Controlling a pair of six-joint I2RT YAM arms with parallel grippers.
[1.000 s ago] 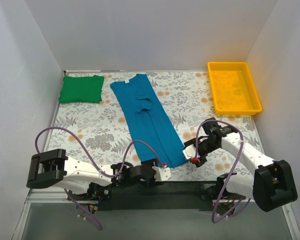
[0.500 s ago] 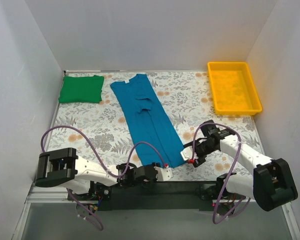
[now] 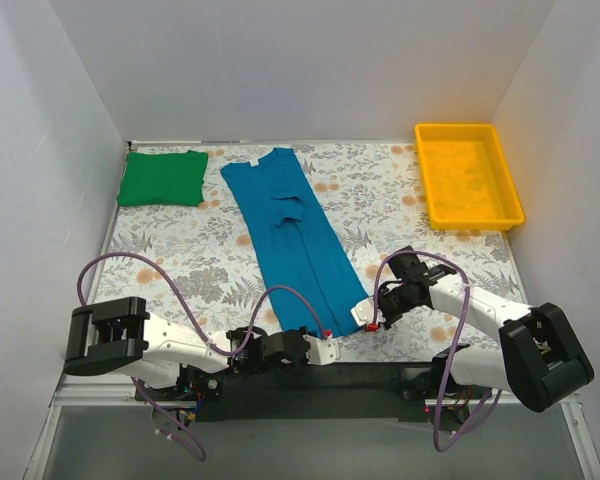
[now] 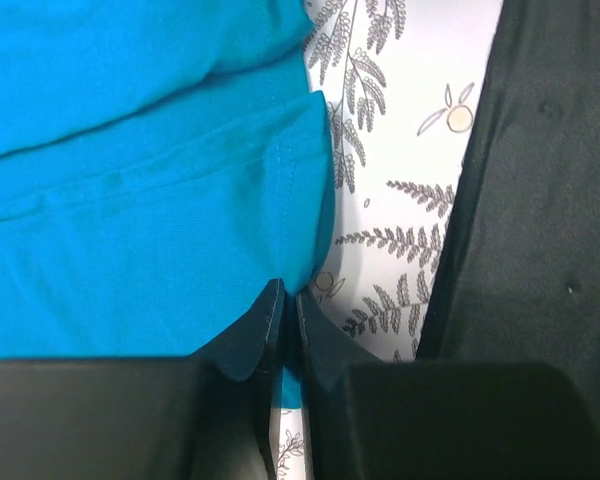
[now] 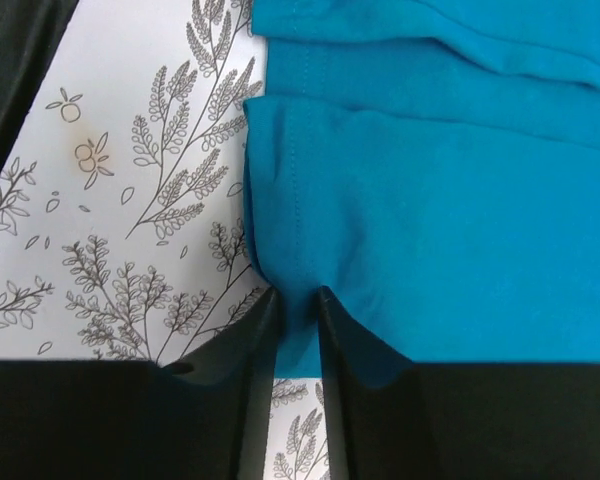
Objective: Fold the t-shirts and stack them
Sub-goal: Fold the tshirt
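Floral bench (image 3: 180, 260): L jaws clamped tight on blue shirt (image 3: 290, 230) near hem, R jaws pinch it, slight gap. Next: lift together, fold twd collar.

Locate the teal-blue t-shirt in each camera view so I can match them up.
Top external: the teal-blue t-shirt lies as a long strip, slanting from back centre to the near edge.
Left wrist: it fills the left and top, hem corner at bottom centre.
Right wrist: it fills the right and top, hem corner at bottom centre.
Shared landmark: the floral tablecloth, bare beside the hem.
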